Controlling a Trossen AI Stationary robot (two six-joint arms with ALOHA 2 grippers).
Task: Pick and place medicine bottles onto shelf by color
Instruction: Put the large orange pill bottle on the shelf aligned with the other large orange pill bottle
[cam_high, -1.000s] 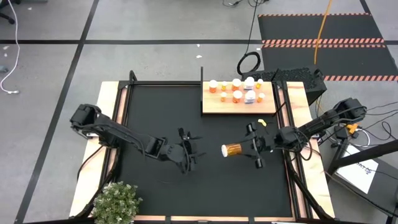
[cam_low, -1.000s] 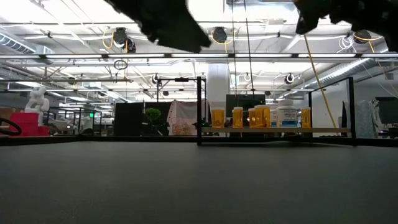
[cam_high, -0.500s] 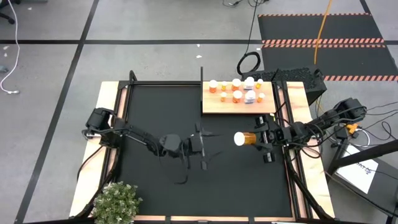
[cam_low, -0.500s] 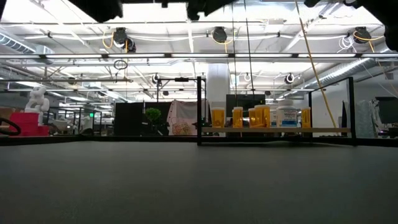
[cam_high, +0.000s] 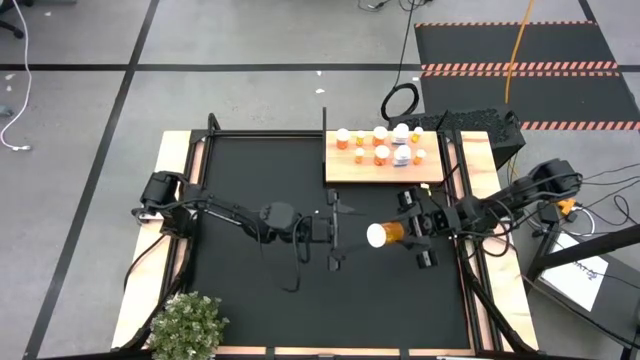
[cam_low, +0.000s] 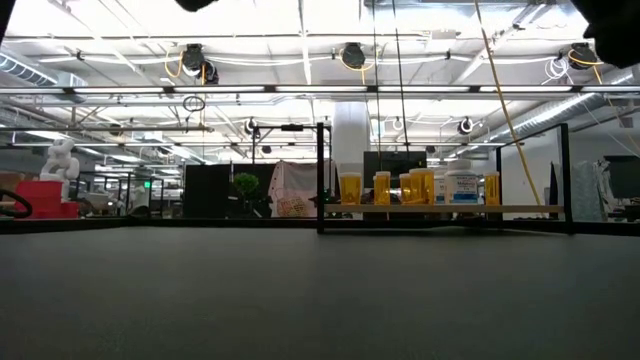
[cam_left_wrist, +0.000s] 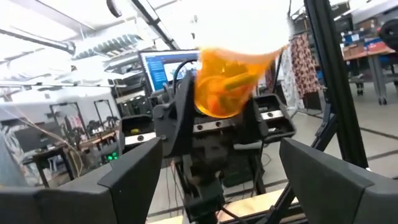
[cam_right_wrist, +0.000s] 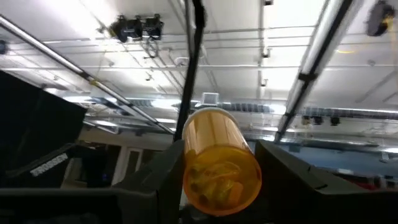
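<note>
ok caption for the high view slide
Right pincer holds an orange bottle toward the open left pincer above the mat.

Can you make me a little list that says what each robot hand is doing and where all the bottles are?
right hand: shut on an orange bottle, held sideways above the mat, white cap toward the left hand
left hand: open, empty, facing the bottle, close to its cap
shelf: wood board at the mat's far right corner
shelf bottles: standing in a cluster, mostly orange with white caps, two wider and white
mat: black, no loose bottles on it
</note>
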